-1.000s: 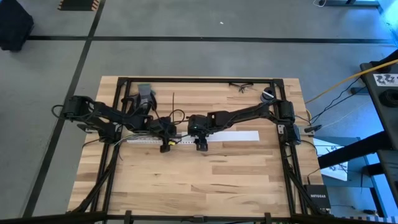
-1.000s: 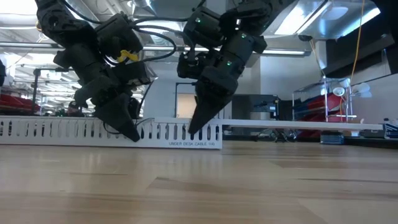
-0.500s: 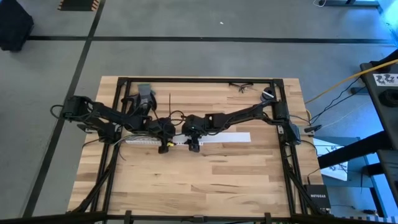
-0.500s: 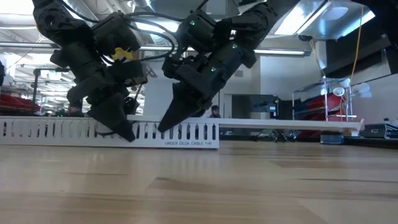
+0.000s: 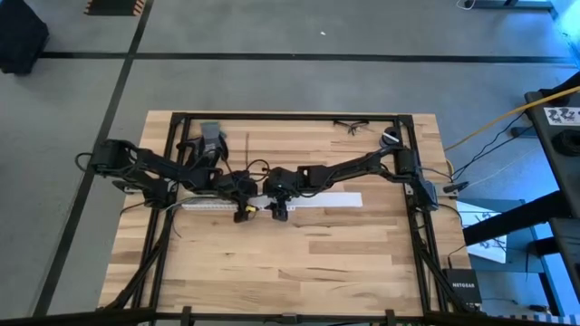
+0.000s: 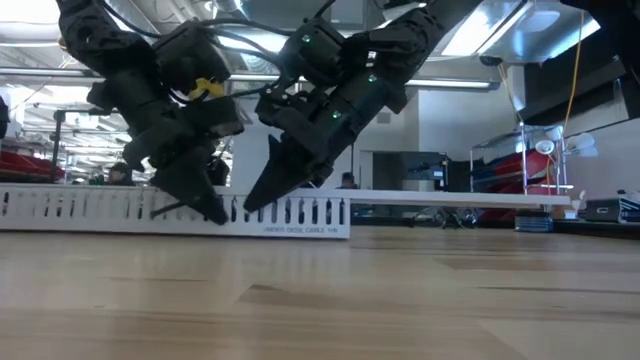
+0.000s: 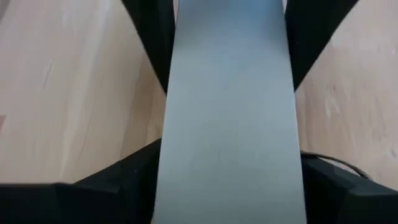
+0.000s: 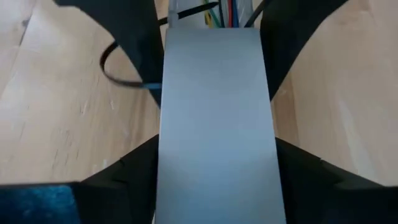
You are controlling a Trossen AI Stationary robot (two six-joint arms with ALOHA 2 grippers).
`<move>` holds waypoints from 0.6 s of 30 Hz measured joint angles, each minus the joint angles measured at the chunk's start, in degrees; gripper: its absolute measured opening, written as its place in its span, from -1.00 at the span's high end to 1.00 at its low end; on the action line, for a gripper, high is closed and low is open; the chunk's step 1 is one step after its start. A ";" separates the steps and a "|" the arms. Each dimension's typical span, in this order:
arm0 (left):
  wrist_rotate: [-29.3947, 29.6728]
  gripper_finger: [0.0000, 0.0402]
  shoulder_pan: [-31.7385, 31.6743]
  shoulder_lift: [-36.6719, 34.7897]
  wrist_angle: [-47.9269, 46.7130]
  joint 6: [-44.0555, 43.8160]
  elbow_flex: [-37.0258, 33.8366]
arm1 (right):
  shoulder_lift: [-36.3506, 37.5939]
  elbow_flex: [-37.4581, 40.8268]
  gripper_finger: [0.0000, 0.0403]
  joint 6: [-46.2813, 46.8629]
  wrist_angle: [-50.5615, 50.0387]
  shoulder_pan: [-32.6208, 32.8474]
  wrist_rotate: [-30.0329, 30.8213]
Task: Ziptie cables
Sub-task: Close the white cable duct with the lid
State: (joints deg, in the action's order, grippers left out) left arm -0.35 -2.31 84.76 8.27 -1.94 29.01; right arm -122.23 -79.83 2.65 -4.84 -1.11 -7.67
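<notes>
- Wooden table [image 5: 272, 263] is carrying a white channel [image 5: 322, 200] across its middle.
- Left gripper [image 5: 241, 214] and right gripper [image 5: 279, 211] are straddling the channel, fingers spread around it, probably touching.
- Cables [image 8: 217, 14] are lying in the channel; a ziptie [image 5: 248, 145] is looped by them at the channel.
- Tying is under way with that ziptie.

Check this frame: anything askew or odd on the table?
Nothing looks damaged or spilled. Both grippers, left and right, straddle the white channel, which lies straight; coloured cables run into its end.
</notes>
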 joint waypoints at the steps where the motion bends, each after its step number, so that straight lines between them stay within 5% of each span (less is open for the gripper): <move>1: 0.07 -0.37 0.00 -0.29 -1.84 0.05 0.47 | 0.00 0.00 -0.26 -0.04 0.01 -0.02 -0.04; 18: 3.01 -0.39 1.51 -15.85 -38.26 -5.37 7.25 | 0.11 0.13 -0.29 -1.58 -3.13 0.00 -0.50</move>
State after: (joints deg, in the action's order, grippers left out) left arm 2.66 -0.80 68.90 -30.00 -7.31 36.26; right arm -122.13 -79.70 1.06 -7.97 -1.10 -8.16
